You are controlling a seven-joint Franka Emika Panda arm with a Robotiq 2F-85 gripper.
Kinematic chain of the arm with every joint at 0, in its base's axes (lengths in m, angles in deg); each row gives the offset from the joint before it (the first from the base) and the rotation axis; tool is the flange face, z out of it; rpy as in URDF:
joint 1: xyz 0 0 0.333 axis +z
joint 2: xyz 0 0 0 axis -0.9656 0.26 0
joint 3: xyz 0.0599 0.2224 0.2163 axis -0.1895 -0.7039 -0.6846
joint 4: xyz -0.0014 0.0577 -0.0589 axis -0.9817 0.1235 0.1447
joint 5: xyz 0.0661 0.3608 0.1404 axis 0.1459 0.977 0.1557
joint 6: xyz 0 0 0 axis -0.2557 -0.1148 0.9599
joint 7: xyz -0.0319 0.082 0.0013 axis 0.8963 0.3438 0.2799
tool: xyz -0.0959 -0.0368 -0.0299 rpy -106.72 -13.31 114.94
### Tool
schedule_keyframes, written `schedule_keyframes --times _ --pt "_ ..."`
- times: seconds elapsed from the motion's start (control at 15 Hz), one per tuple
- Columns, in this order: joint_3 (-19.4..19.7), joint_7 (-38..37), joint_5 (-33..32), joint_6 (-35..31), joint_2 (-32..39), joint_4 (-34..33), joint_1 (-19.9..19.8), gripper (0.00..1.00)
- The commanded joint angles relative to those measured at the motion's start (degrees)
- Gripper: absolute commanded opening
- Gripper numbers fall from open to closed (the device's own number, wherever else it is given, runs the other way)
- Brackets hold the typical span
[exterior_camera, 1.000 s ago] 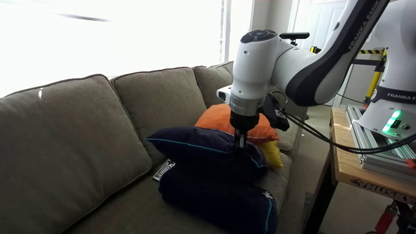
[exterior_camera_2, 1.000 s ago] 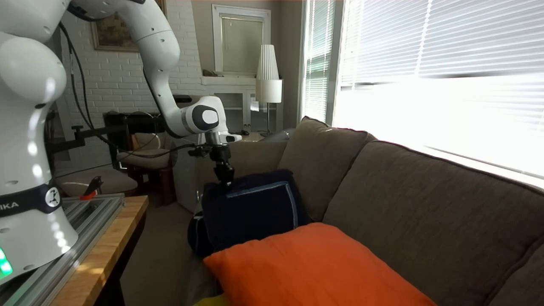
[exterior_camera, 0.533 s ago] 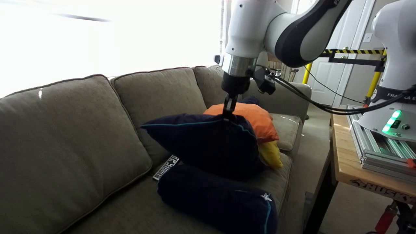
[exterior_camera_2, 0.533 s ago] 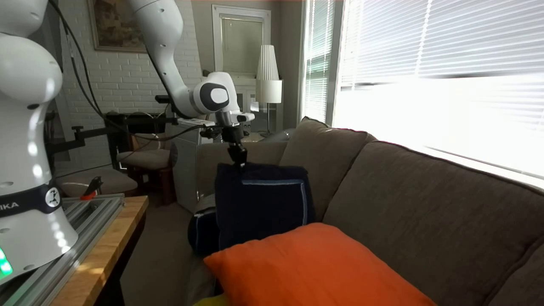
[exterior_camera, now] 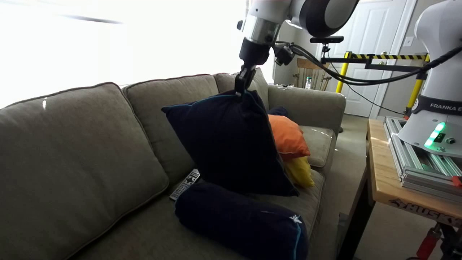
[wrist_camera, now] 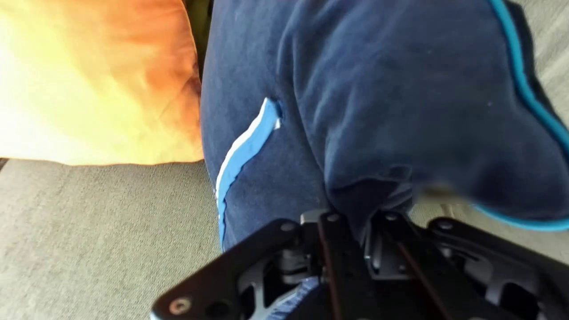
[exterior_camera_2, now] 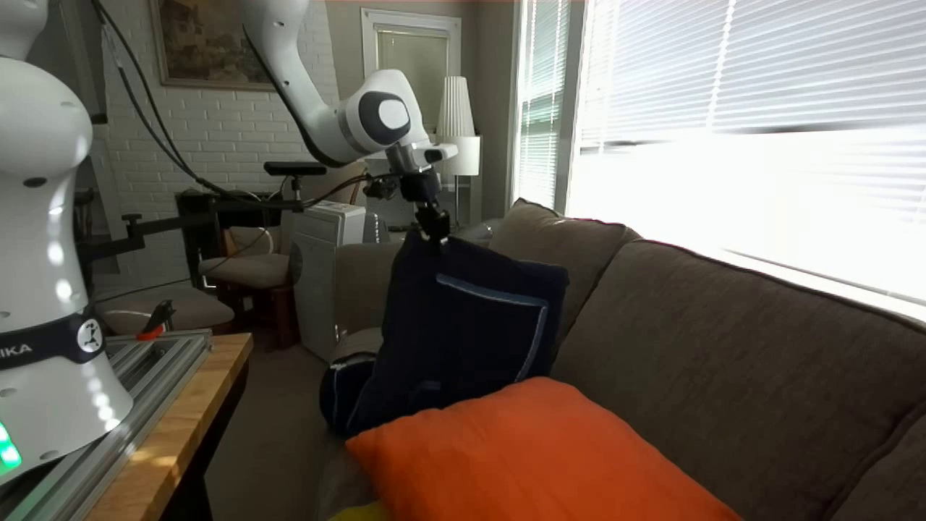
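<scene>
My gripper (exterior_camera: pixel 239 93) is shut on the top edge of a navy pillow (exterior_camera: pixel 231 144) with light-blue piping, which hangs tilted beneath it. In the wrist view, pinched navy fabric (wrist_camera: pixel 378 98) runs up between the fingers. Whether the pillow's lower edge touches the sofa seat, I cannot tell. A dark navy bolster (exterior_camera: pixel 242 220) lies on the seat in front of it, beside a grey remote (exterior_camera: pixel 184 185). An orange pillow (exterior_camera_2: pixel 535 456) sits on the pillow's other side, over a yellow one (exterior_camera: pixel 300 171).
The grey-brown sofa (exterior_camera: pixel 83 155) has tall back cushions along the bright window. A wooden table (exterior_camera: pixel 382 155) with metal rails carries the robot base, across a gap of floor. Cables (exterior_camera: pixel 346 77) trail from the wrist. A lamp (exterior_camera_2: pixel 457 137) stands beyond the sofa's far end.
My gripper has risen and drifted toward the sofa back, tilting slightly. The navy pillow has come up with it, from lying slumped to hanging more upright. The bolster and orange pillow stay put.
</scene>
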Motion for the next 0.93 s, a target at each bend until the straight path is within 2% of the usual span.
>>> schedule_keyframes --times 0.0,0.27,0.33,0.4,0.67,0.73,0.8,0.87 --pt "-4.95 -6.47 -8.43 0.94 -7.76 1.17 -6.15 0.03" --pt "-14.74 -6.26 -12.72 2.15 -13.08 1.05 -14.45 0.03" --pt "-10.35 -5.3 -11.93 1.86 -14.35 1.12 -9.58 0.03" --pt "-11.4 -5.62 -12.35 1.77 -15.8 0.99 -10.38 0.03" --pt "-11.53 -5.98 -13.79 1.88 -20.05 0.6 -10.69 0.03" --pt "-21.11 -4.45 -11.41 1.84 -20.16 0.76 -20.37 0.03" --pt "-22.86 -3.93 -10.91 2.08 -20.23 1.04 -22.1 0.36" --pt "-26.0 -4.19 -11.08 2.51 -20.23 1.36 -25.34 0.38"
